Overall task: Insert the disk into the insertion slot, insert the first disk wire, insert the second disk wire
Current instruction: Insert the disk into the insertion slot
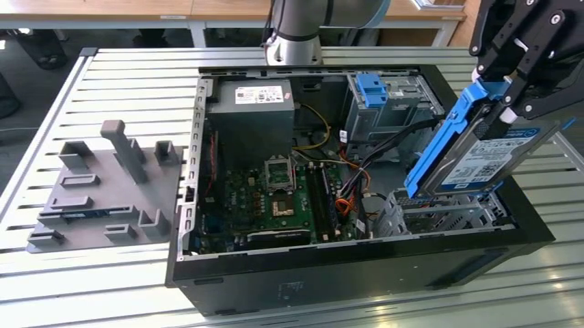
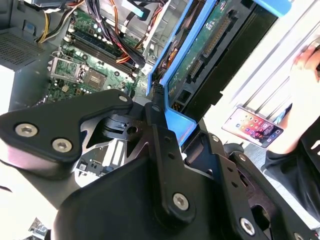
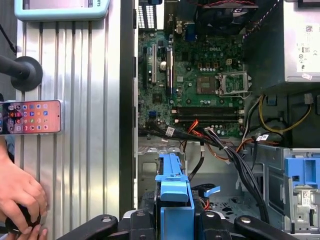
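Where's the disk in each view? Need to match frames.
Exterior view: disk tilted in the gripper, over the insertion slot, at the exterior view's right.
Second wrist view: disk showing its green circuit side in the blue frame, just beyond the gripper.
First wrist view: disk edge-on, blue frame facing the camera.
Shared landmark: motherboard.

The exterior view stands off the arm, high and well back. It looks down at a slant over the slatted table (image 1: 109, 82), taking in the whole open computer case (image 1: 356, 273), with the arm's base (image 1: 294, 44) at the table's far edge. The first wrist view looks almost straight down into the case, past the disk (image 3: 172, 195). The second wrist view sits close behind the gripper (image 2: 162, 107), looking slantwise along the disk. All three share the motherboard (image 1: 273, 198). Both wrist views share a phone (image 3: 32, 116) on the table beside the case.
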Tool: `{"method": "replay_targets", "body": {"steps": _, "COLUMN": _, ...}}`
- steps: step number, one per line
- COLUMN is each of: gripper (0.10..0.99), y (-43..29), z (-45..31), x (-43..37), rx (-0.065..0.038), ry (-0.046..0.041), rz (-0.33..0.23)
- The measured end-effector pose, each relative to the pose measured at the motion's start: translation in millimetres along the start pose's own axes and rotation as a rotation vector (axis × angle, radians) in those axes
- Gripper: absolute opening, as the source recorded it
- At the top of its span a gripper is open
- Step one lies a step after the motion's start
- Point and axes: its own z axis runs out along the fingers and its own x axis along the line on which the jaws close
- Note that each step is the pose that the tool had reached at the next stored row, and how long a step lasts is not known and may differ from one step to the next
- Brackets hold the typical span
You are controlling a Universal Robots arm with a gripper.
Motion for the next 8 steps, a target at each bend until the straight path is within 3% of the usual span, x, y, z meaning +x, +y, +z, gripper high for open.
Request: {"method": "replay_targets", "body": {"steps": 8, "gripper": 0.365, "y": -0.1, "z": 4.8, "x": -3.1, "rx": 0.000, "ry": 0.0000, "rz": 0.000}}
